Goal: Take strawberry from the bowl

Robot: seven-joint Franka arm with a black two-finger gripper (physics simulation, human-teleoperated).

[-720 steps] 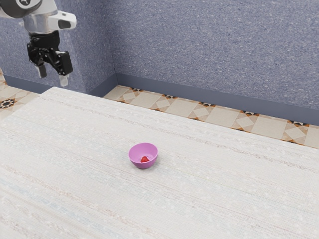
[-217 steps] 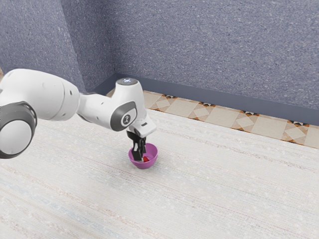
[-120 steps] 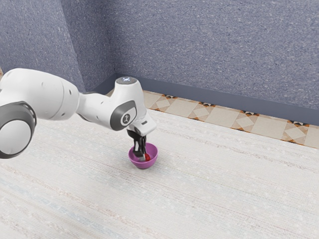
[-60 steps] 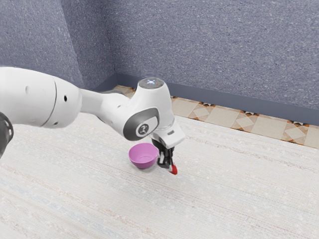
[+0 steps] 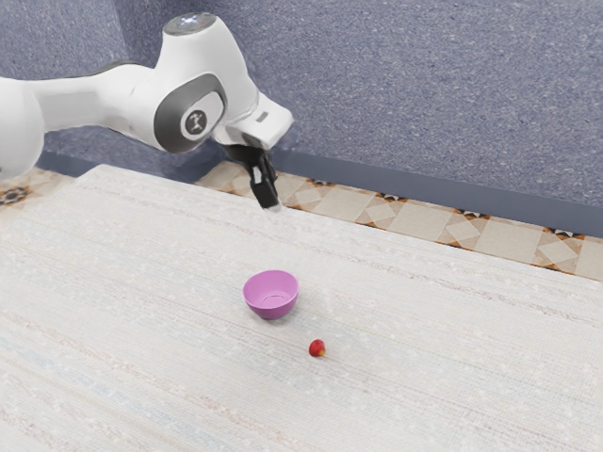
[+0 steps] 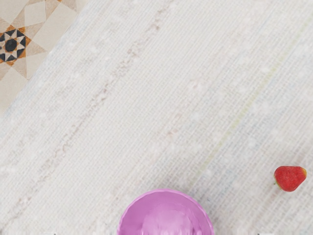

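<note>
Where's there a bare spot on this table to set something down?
The pale, streaked tabletop is bare from the small red strawberry to the exterior view's right, and from the round pink bowl to its left. It's tightest between bowl and strawberry; the robot's black hand hangs over the far side.

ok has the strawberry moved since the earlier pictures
Yes: the strawberry went from inside the bowl, which stayed put, onto the table, toward the exterior view's right and lower edge.
</note>
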